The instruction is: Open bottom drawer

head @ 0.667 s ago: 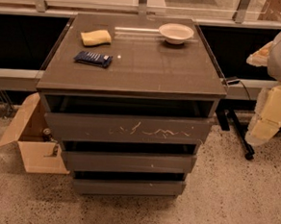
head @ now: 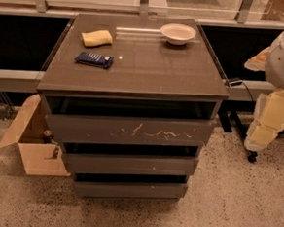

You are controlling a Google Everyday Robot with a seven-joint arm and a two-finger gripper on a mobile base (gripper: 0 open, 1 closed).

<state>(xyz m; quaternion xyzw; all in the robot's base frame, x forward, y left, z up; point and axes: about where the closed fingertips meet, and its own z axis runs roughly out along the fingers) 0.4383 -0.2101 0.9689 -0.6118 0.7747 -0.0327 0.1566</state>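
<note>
Nearest me, the bottom drawer looks shut, low and well to the left of my tool, which hangs off the desk's right side, wide open, so the whole pull is left to do.

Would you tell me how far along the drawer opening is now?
Nothing looks done yet: the bottom drawer sits pushed in beneath the middle drawer. In hand: the gripper hangs right of the cabinet, apart from it. Left: reaching the drawer front and pulling it out.
</note>
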